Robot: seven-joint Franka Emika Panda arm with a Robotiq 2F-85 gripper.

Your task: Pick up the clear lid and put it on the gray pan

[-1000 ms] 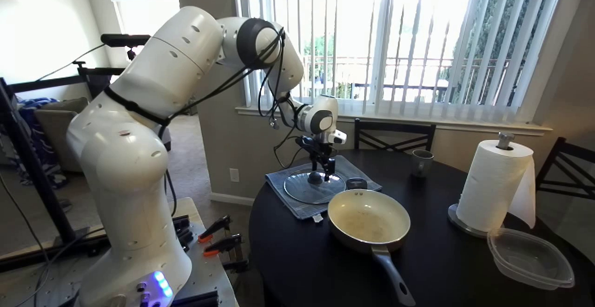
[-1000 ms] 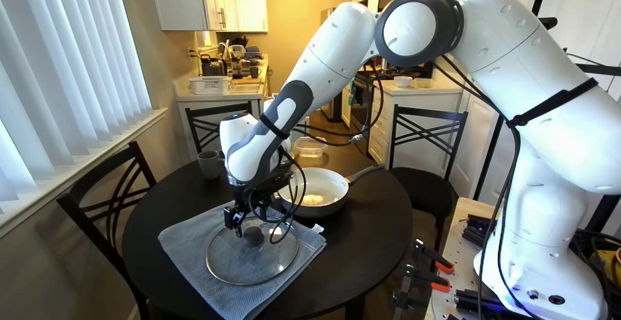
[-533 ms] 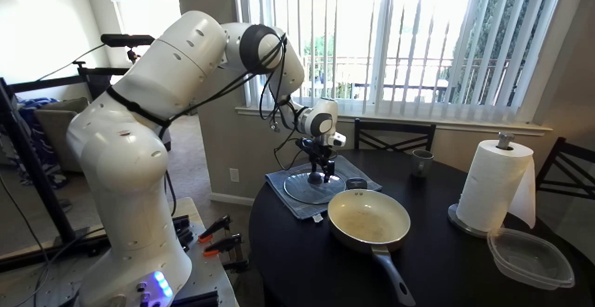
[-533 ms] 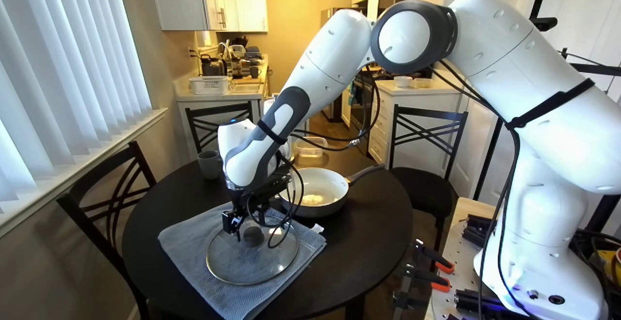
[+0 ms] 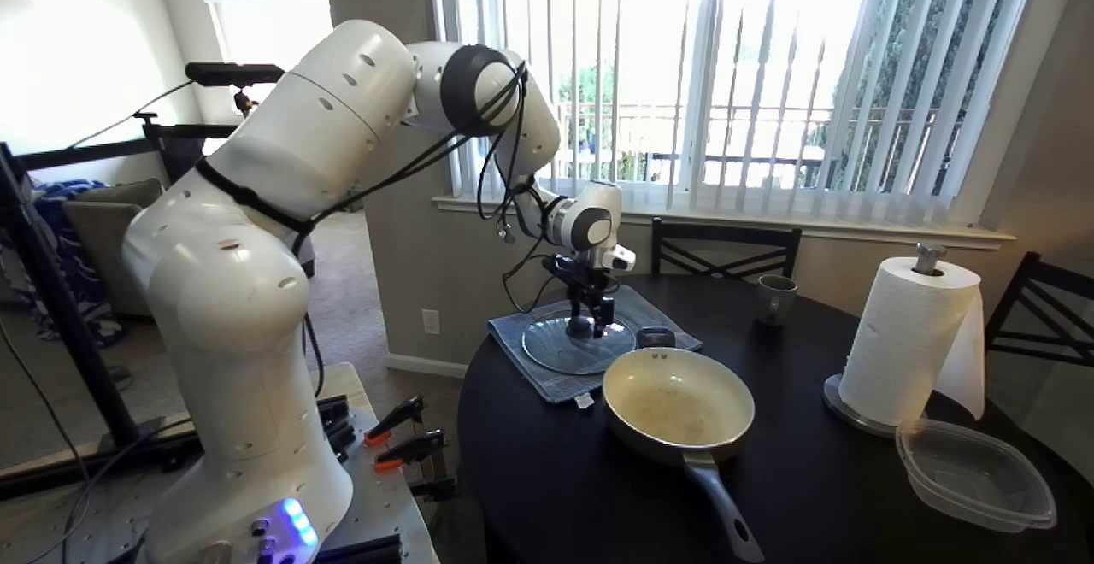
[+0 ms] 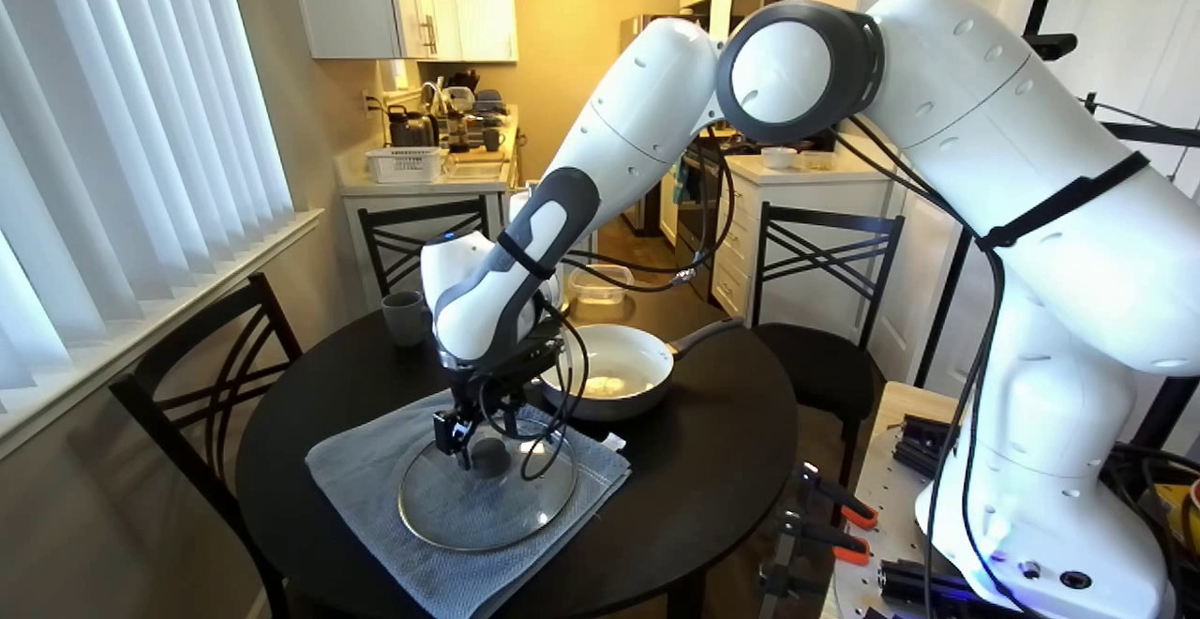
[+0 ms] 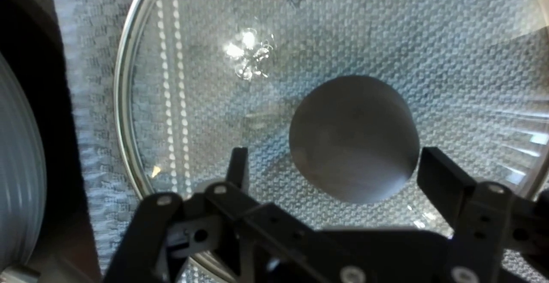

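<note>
The lid (image 5: pixel 574 359) lies on the towel (image 5: pixel 555 387) near the left edge of the table (image 5: pixel 581 487) in an exterior view. I have the gripper (image 7: pixel 333 158) low over it, jaws apart, the knob (image 7: pixel 354 139) between them; whether either touches it I can't tell. The pan (image 5: pixel 679 397) sits just beside the towel, handle toward the near edge; the mug (image 5: pixel 775 300) stands by the far edge.

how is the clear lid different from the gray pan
The clear lid is see-through, while the gray pan is opaque and cream inside. The lid has a dark round centre knob; the pan has a long handle. The lid lies on a gray-blue cloth; the pan stands directly on the table. Both are round.
</note>
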